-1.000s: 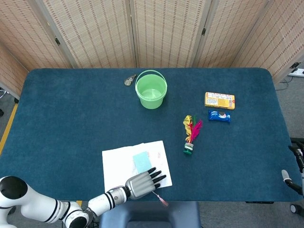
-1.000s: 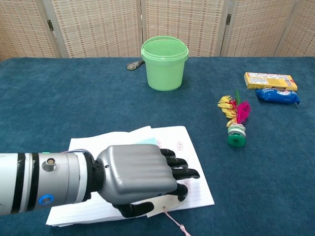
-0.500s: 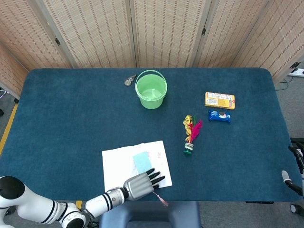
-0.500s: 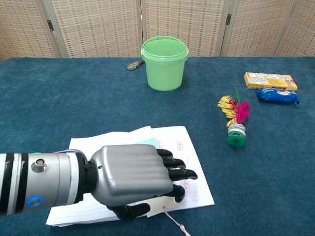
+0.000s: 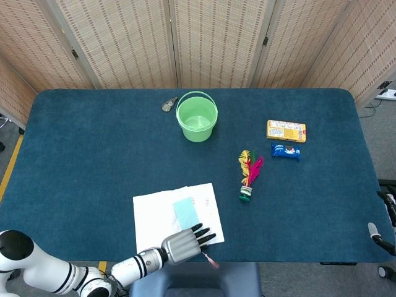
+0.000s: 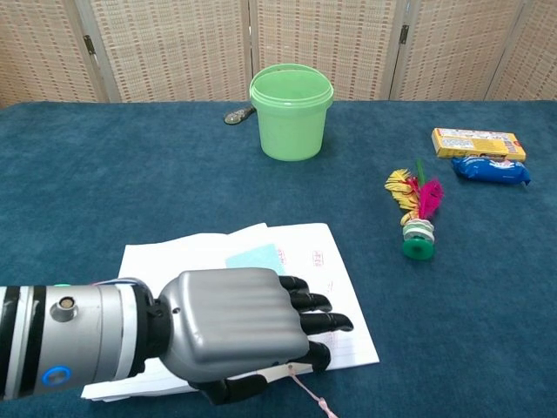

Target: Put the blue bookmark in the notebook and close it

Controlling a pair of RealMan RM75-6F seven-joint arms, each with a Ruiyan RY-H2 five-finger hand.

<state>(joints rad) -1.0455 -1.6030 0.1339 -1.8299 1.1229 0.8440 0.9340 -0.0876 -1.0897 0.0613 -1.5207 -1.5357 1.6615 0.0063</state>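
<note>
Bookmark placed, notebook open.

My left hand point(image 6: 239, 335) lies palm-down over the near right corner of the open notebook point(image 5: 176, 213), close to the near edge of the table point(image 5: 80, 154); fingers point(image 6: 318, 322) are loosely spread, and I cannot tell whether my thumb pins the small tag with the pink cord beneath. The blue bookmark point(image 6: 254, 259) lies flat on the page, partly hidden by my left hand. I judge closing is next: that calls for getting my fingers under a cover edge and folding it over. My right hand is in sight at the right edge. The table wears dark blue cloth; woven screens point(image 5: 216, 40) stand behind.
</note>
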